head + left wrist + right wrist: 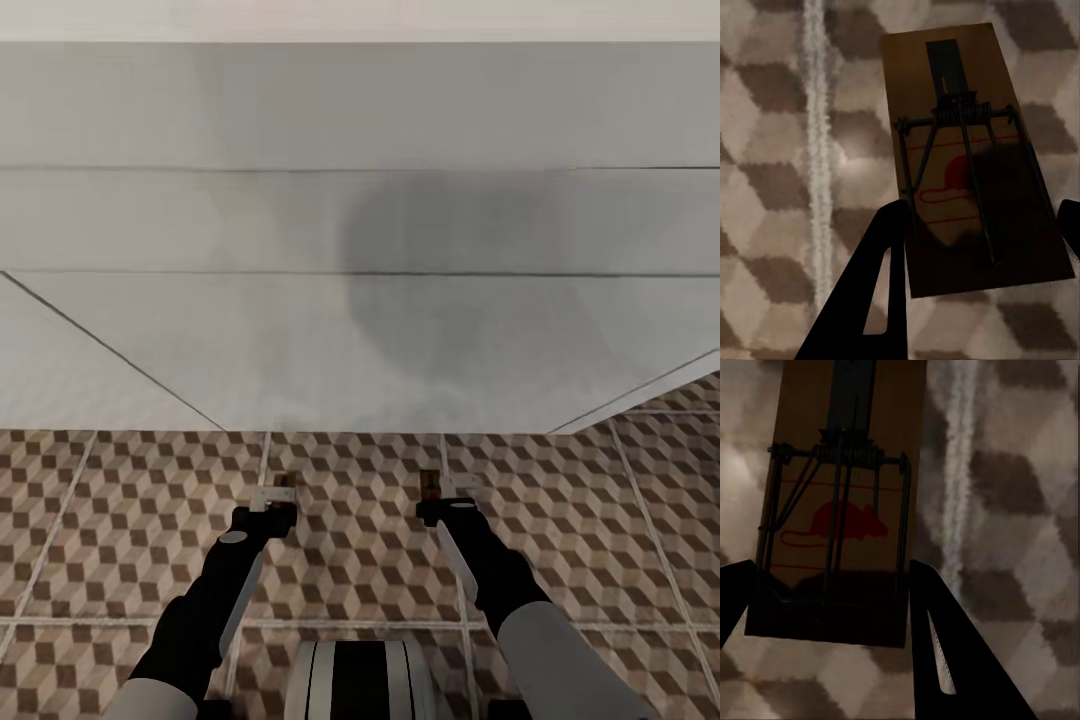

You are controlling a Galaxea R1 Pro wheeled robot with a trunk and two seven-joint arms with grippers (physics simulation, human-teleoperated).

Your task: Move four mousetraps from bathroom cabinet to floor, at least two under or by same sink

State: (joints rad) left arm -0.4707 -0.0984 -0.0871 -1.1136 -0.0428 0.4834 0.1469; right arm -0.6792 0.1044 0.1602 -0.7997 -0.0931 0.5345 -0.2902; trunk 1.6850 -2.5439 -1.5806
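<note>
While over bathroom floor, left gripper, right gripper each apparently pinch mousetrap.

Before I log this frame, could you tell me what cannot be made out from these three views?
- Head view: the mousetraps at the left gripper and the right gripper are too small to read.
- Left wrist view: the left mousetrap has its near edges covered by the fingers.
- Right wrist view: the right mousetrap is cut off by the picture's edge.
- Head view: the large white surface cannot be identified.
</note>
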